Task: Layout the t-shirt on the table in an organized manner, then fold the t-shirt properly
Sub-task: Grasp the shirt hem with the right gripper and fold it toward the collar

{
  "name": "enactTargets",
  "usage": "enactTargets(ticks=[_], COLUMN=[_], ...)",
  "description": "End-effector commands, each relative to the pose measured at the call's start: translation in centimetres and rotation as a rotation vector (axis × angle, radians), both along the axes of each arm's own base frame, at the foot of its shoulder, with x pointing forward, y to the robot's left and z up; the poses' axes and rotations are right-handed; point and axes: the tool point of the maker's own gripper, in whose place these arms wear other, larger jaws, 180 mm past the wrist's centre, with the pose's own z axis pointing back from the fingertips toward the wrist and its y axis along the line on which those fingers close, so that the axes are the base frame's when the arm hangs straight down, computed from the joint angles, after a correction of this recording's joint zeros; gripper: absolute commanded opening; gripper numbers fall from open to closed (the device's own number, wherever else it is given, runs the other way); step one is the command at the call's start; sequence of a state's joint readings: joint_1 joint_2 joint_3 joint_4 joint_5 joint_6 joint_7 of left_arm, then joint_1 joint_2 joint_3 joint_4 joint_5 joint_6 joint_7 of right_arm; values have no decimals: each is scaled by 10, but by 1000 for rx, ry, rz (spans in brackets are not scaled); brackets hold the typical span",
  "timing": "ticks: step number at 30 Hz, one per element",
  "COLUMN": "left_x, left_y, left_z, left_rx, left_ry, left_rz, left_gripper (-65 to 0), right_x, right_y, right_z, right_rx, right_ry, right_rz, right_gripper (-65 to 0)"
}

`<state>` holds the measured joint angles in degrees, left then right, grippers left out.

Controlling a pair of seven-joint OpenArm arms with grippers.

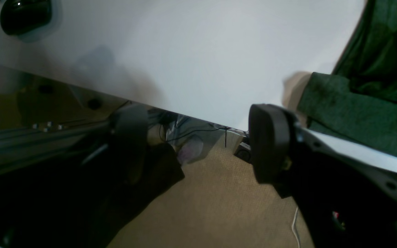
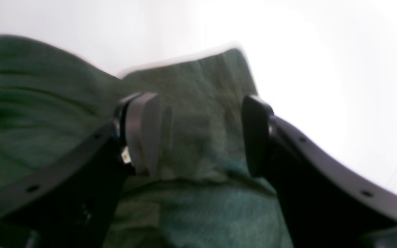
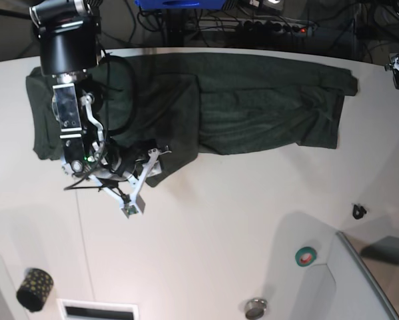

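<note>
Right claw [image 2: 198,137] is hanging spread wide just over the green t-shirt [image 2: 198,103], gripping nothing; left claw [image 1: 198,144] is also gaping empty at the desk [image 1: 184,62] edge.

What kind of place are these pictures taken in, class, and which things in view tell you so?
Probably a robotics lab or workshop. A black two-armed robot works over a large smooth white table holding a dark green knit t-shirt, with tangled cables and a power strip behind the table's far edge, and a roll of teal tape.
</note>
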<state>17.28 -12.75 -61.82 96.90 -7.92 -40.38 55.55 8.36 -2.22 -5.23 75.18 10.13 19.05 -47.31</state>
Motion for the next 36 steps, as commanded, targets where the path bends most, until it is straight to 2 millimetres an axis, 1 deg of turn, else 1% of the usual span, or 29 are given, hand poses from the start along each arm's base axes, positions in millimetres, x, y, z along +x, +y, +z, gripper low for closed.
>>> enactTargets(ticks=[1, 3, 6, 8, 13, 15, 18, 20, 21, 26, 32, 33, 34, 36], left_x=[4, 4, 4, 4, 3, 3, 3, 3, 3, 3, 3, 3, 3, -1], left_y=[9, 9, 9, 9, 9, 9, 9, 9, 9, 9, 9, 9, 9, 9], left_z=[13, 13, 13, 13, 13, 13, 13, 13, 13, 13, 13, 13, 13, 12], left_rx=[37, 37, 37, 37, 38, 38, 38, 38, 38, 38, 38, 38, 38, 37], left_ry=[-24, -24, -24, -24, -22, -22, -22, -22, -22, -22, -23, -23, -23, -12], left_rz=[-2, -2, -2, -2, -2, -2, -2, -2, -2, -2, 0, 0, 0, -1], left_gripper=[-211, -211, -211, -211, -211, -211, -211, -211, -211, -211, -211, -211, -211, -211], right_x=[20, 25, 23, 23, 26, 26, 27, 31, 31, 28, 29, 28, 28, 27], right_y=[2, -5, -5, -6, -10, -16, -19, -24, -29, -33, -31, -31, -31, -31], right_z=[12, 1, -12, -17, -17, -18, -18, -17, -21, -37, -37, -37, -37, -37], right_rx=[33, 29, 33, 37, 44, 32, 26, 17, 8, -1, -3, -3, -4, -4], right_ry=[-59, -43, -23, -26, -42, -44, -46, -49, -36, 24, 25, 27, 30, 31], right_rz=[-13, -28, -32, -41, -54, -58, -58, -61, -65, -71, -65, -63, -62, -58], right_gripper=[-300, -300, -300, -300, -300, -300, -300, -300, -300, -300, -309, -344, -408, -573])
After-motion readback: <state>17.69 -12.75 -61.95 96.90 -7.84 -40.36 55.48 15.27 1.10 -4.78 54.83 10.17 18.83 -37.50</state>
